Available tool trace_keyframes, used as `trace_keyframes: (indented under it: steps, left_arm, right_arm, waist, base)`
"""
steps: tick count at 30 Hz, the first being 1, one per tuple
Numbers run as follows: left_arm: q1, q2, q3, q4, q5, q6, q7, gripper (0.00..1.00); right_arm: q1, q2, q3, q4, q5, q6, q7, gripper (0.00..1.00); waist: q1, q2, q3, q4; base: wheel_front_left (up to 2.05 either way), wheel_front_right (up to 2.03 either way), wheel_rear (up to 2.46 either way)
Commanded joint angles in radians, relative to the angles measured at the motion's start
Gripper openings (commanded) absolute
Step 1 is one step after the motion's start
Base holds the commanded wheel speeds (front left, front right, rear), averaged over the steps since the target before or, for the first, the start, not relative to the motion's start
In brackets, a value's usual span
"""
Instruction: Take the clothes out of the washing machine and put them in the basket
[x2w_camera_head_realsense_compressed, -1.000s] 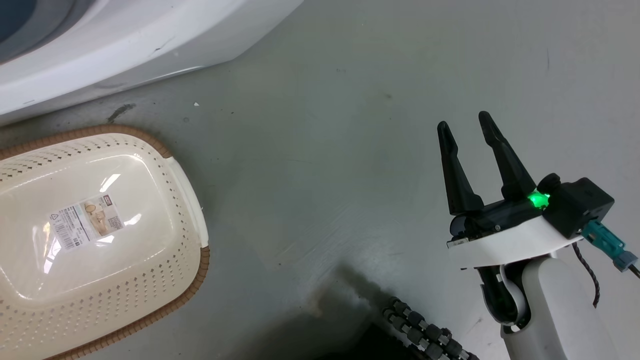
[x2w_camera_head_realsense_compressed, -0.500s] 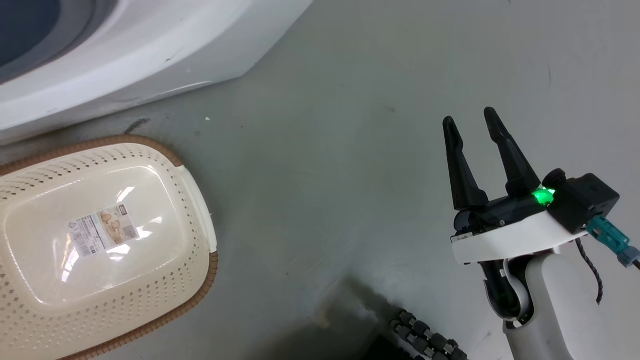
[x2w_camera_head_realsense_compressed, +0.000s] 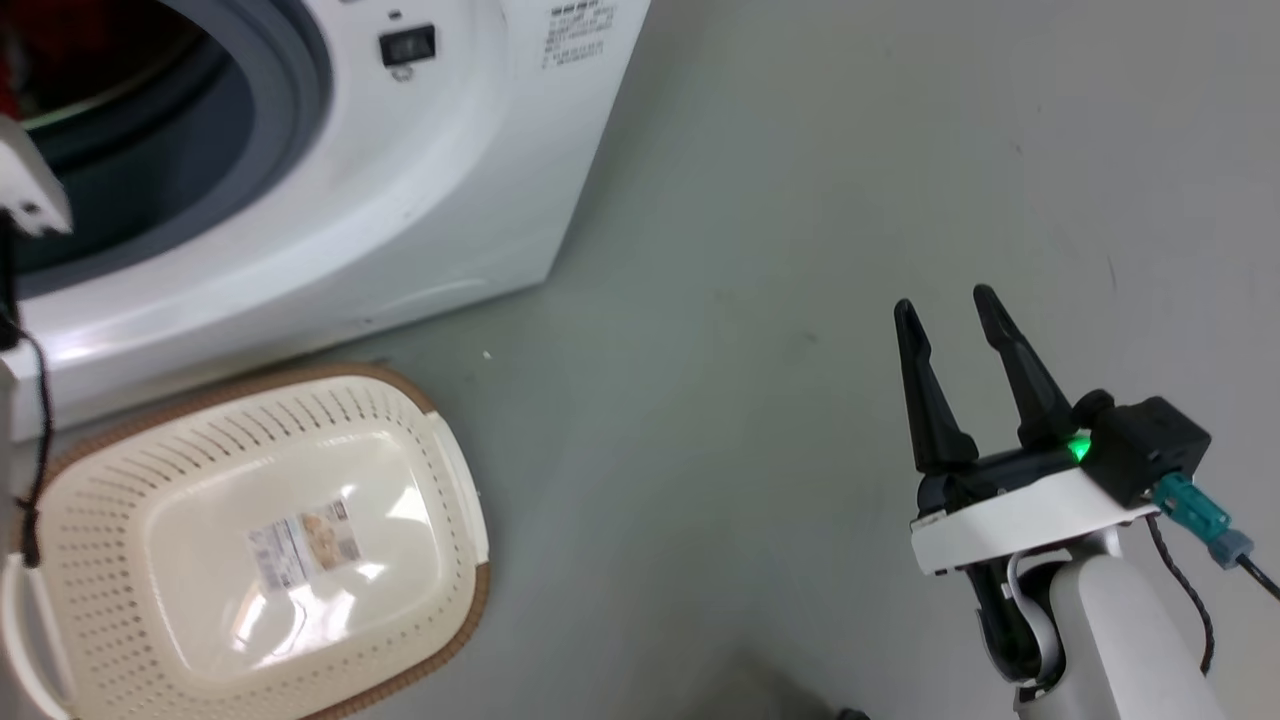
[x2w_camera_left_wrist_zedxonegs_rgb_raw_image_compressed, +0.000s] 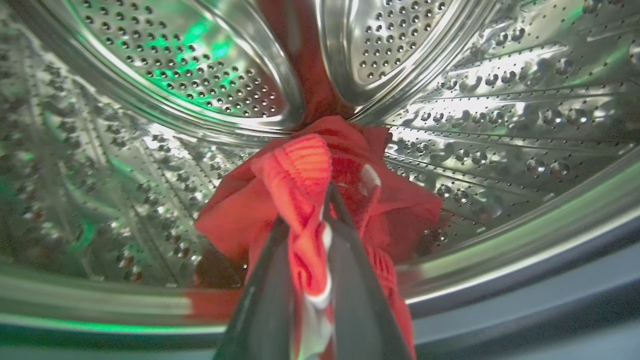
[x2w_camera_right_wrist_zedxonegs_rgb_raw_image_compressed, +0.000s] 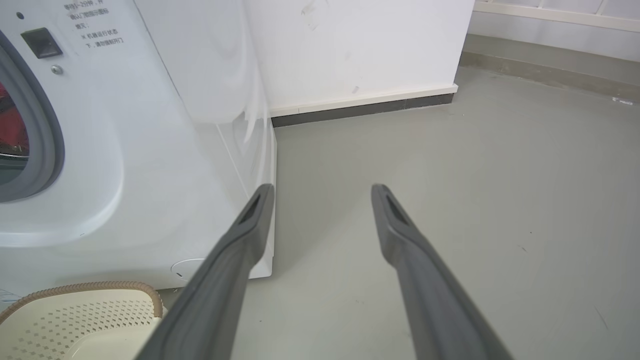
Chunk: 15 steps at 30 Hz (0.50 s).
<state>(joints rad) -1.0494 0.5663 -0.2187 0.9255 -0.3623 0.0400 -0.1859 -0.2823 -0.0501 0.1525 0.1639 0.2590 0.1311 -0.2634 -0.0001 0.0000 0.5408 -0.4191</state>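
While the left gripper (x2w_camera_left_wrist_zedxonegs_rgb_raw_image_compressed: 311, 220) is held inside the washing machine (x2w_camera_head_realsense_compressed: 430, 200), a bunched fold of the clothes (x2w_camera_left_wrist_zedxonegs_rgb_raw_image_compressed: 300, 165) is pinched between its two dark fingers. In the left wrist view the fingers are drawn together on the fabric. Red cloth with a ribbed band and a strip of white trim is seen running down between them. The rest of the red fabric is draped against the lower curve of the perforated steel drum (x2w_camera_left_wrist_zedxonegs_rgb_raw_image_compressed: 490, 115). Whether one garment or more is gathered there cannot be told, as the nearest cloth is blurred. A green glow is reflected on the drum's upper left.

In the head view the porthole is shown open and ringed by the grey gasket (x2w_camera_head_realsense_compressed: 295, 90), and a dark patch of red is glimpsed within at the upper left corner. The basket (x2w_camera_head_realsense_compressed: 110, 480) is set on the grey floor (x2w_camera_head_realsense_compressed: 760, 200), just in front of the machine's lower edge. A paper label (x2w_camera_head_realsense_compressed: 305, 545) is seen on its glossy bottom.

The right gripper (x2w_camera_head_realsense_compressed: 945, 300) is held above the floor, well to the right of the basket. Its fingers are spread apart, and floor is seen between them. A green light (x2w_camera_head_realsense_compressed: 1078, 447) is lit at its base. In the right wrist view the machine's front corner is shown to the left of the parted fingers. A white wall (x2w_camera_right_wrist_zedxonegs_rgb_raw_image_compressed: 350, 45) is seen behind, and a part of the basket's brown rim at the lower left.
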Motion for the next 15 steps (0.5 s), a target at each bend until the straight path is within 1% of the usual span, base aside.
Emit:
trace_keyframes:
  steps: [1, 3, 4, 9, 12, 13, 15]
  left_arm:
    - [0.038, -0.016, 0.007, 0.0, -0.012, 0.009, -0.026, 0.0]
    - [0.081, -0.04, 0.011, -0.008, -0.023, 0.012, -0.045, 0.0]
    - [0.081, -0.04, 0.011, -0.008, -0.023, 0.012, -0.045, 0.0]
    - [0.191, -0.086, 0.022, -0.056, -0.044, 0.025, -0.073, 0.0]
    - [0.257, -0.114, 0.03, -0.102, -0.055, 0.038, -0.076, 0.0]
    - [0.305, -0.128, 0.036, -0.135, -0.062, 0.045, -0.079, 0.0]
    - [0.348, -0.136, 0.04, -0.178, -0.064, 0.054, -0.08, 0.0]
  right_arm:
    - [0.018, 0.0, -0.003, 0.009, -0.013, -0.001, -0.002, 1.0]
    - [0.033, 0.0, -0.008, 0.019, -0.025, -0.001, -0.002, 1.0]
    - [0.033, 0.0, -0.008, 0.019, -0.025, -0.001, -0.002, 1.0]
    - [0.076, 0.0, -0.024, 0.038, -0.044, -0.001, 0.005, 1.0]
    - [0.106, 0.0, -0.039, 0.037, -0.059, -0.001, 0.022, 1.0]
    - [0.125, 0.0, -0.043, 0.03, -0.067, -0.001, 0.034, 1.0]
    - [0.146, 0.0, -0.049, 0.022, -0.071, -0.001, 0.047, 1.0]
  waist:
    - [0.0001, 0.0, -0.089, 0.03]
    - [0.0001, 0.0, -0.133, 0.043]
    - [0.0001, 0.0, -0.133, 0.043]
    - [0.0001, 0.0, -0.236, 0.071]
    - [0.0001, 0.0, -0.295, 0.089]
    - [0.0001, 0.0, -0.331, 0.099]
    - [0.0001, 0.0, -0.36, 0.107]
  base:
    - [0.0, 0.0, 0.0]
    - [0.0, 0.0, 0.0]
    - [0.0, 0.0, 0.0]
    - [0.0, 0.0, 0.0]
    - [0.0, 0.0, 0.0]
    - [0.0, 0.0, 0.0]
    - [0.0, 0.0, 0.0]
